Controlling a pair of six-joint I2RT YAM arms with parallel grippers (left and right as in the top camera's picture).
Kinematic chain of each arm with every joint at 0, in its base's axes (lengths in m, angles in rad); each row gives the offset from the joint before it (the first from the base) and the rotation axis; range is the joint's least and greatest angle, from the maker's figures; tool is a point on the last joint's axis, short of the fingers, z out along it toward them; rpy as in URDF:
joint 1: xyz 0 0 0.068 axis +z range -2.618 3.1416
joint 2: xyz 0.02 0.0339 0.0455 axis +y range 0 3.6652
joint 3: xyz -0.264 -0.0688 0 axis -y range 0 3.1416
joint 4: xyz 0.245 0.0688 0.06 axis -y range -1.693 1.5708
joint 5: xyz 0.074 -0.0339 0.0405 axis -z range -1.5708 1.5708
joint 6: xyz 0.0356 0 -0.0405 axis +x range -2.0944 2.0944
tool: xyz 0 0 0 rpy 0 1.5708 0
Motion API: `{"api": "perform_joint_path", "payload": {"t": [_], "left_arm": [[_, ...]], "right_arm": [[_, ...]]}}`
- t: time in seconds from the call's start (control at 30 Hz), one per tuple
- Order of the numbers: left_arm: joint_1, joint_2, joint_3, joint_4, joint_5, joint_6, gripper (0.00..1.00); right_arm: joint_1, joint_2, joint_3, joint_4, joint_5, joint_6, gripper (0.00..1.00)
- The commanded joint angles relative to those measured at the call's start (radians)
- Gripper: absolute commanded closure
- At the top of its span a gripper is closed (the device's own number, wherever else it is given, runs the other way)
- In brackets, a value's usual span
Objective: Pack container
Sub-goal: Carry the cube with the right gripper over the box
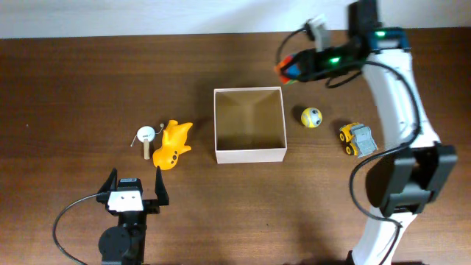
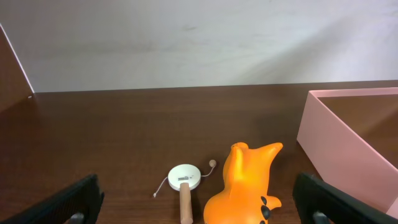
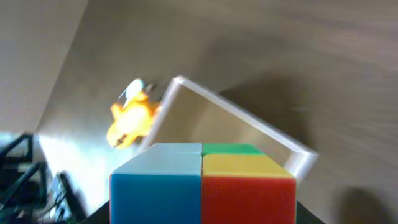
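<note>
one container (image 1: 249, 155), five toys (image 1: 311, 117) (one cube (image 3: 202, 183))

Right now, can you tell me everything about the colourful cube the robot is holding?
The cube looks like smooth plastic, built of smaller squares: blue, red, yellow, green and a pale one show. The right hand is shut on it, holding it up off the table, near the far right corner of the box. Nothing else touches it.
</note>
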State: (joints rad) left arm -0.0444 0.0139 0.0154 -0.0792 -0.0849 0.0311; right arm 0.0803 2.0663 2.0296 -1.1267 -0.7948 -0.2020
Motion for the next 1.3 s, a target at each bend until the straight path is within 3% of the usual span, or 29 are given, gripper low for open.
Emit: {"api": "perform_joint_path", "payload": {"t": [0.0, 0.2, 0.47, 0.87, 1.0, 1.27], "left_arm": [[0.000, -0.008, -0.006, 0.000, 0.011, 0.015, 0.01], [0.000, -0.008, -0.006, 0.000, 0.011, 0.015, 0.01], [0.000, -0.008, -0.006, 0.000, 0.011, 0.015, 0.01], [0.000, -0.008, -0.006, 0.000, 0.011, 0.016, 0.01], [0.000, -0.008, -0.006, 0.000, 0.011, 0.015, 0.01], [0.000, -0.008, -0.006, 0.000, 0.011, 0.015, 0.01]], "right_arm": [[0.108, -0.003, 0.017, -0.011, 0.106, -0.003, 0.52], [0.298, 0.000, -0.010, -0.011, 0.552, 0.192, 0.52], [0.419, 0.001, -0.087, 0.017, 0.882, 0.431, 0.51], [0.398, 0.001, -0.309, 0.220, 0.943, 0.552, 0.51], [0.375, 0.001, -0.326, 0.234, 1.004, 0.613, 0.51], [0.349, 0.001, -0.326, 0.257, 1.012, 0.599, 0.51]]}}
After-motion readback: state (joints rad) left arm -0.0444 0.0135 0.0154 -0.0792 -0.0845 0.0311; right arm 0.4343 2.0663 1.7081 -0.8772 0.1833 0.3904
